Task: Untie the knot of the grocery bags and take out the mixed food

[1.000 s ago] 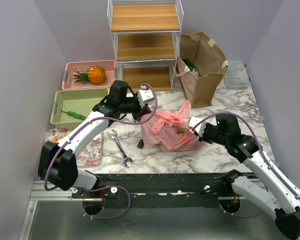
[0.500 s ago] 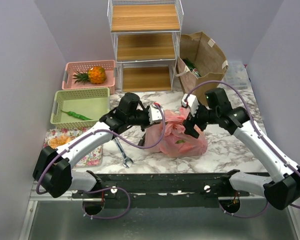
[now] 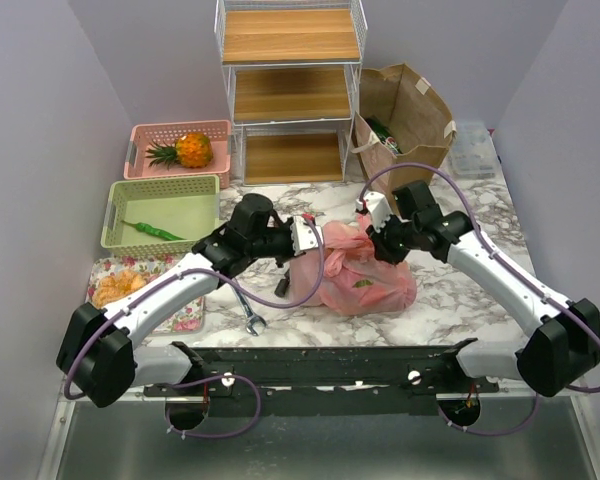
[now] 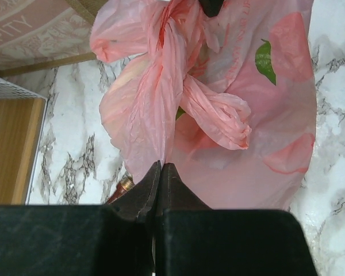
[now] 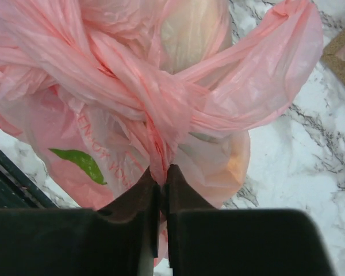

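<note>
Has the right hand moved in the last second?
Yes. The right hand has moved farther back on the table, toward the brown paper bag, and now pinches the pink bag beside its knot.

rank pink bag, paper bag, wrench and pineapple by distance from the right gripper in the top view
1. pink bag, at the right gripper
2. paper bag, just behind it
3. wrench, front left
4. pineapple, far back left
</note>
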Robot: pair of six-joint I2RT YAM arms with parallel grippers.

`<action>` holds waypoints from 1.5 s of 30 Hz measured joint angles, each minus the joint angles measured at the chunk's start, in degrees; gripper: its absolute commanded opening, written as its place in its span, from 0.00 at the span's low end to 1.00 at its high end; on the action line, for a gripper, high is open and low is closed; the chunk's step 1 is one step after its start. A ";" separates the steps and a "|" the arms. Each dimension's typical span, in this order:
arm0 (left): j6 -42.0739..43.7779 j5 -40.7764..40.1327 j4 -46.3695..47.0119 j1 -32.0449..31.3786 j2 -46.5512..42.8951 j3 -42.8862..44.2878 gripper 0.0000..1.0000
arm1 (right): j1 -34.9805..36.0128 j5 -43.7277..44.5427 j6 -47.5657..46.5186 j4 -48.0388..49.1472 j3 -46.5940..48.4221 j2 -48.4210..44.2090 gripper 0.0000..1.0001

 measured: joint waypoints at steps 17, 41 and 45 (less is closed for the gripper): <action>-7.52 -0.98 -1.18 3.72 -5.40 0.15 0.60 | -0.26 -2.78 -0.46 -0.44 4.39 -4.17 0.01; -8.79 -4.13 -10.58 5.46 -0.07 15.32 0.00 | -4.48 -4.90 1.73 -2.03 10.78 -5.57 0.01; -12.33 -3.32 -4.96 8.52 -6.23 12.00 0.00 | -17.53 -7.04 1.90 -2.67 15.28 -2.10 0.01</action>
